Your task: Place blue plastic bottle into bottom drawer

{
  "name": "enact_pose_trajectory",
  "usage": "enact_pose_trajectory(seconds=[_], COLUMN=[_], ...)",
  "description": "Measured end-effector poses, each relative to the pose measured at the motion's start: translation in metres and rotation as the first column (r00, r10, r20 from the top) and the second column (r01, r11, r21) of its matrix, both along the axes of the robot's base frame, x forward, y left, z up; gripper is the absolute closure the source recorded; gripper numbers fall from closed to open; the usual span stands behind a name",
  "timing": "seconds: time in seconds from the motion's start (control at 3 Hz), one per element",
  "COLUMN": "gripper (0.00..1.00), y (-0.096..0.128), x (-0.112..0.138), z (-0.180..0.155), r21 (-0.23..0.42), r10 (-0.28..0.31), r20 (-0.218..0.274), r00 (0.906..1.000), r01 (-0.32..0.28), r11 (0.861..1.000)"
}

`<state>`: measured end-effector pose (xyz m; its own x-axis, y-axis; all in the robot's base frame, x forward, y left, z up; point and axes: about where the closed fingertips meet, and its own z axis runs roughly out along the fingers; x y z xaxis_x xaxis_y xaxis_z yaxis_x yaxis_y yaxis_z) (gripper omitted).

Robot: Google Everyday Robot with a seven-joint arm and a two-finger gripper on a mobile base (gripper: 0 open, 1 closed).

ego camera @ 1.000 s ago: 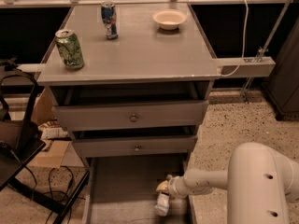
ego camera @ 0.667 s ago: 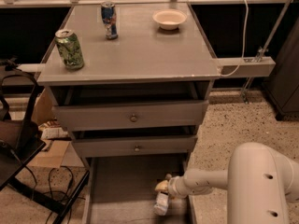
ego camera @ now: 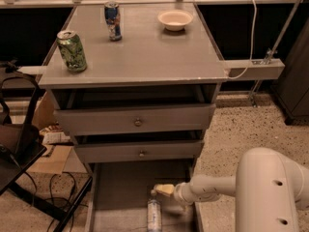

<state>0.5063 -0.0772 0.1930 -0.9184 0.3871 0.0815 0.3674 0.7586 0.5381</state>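
Gripper [ego camera: 164, 190] sits low inside the open bottom drawer [ego camera: 120, 187]; it stands fully open. Just beside it, toward the drawer's front, the blue plastic bottle [ego camera: 153, 216] lies on the grey floor, its long axis running front to back.

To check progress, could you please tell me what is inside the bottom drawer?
The blue plastic bottle lies on the bottom drawer's grey floor, with the pincer close by its far end. The drawer's rear is hidden under the knobbed drawers above.
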Motion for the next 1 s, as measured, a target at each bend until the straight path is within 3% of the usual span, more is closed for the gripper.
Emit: enact_pose_trajectory(seconds=[0.67, 1.0], gripper=[0.0, 0.0], y=[0.007, 0.014], x=[0.003, -0.001], z=[0.001, 0.046], r21=[0.017, 0.031], r10=[0.024, 0.107], r20=[-0.008, 0.011], r00=[0.9997, 0.9942], r01=[-0.024, -0.107], r11=[1.0, 0.994])
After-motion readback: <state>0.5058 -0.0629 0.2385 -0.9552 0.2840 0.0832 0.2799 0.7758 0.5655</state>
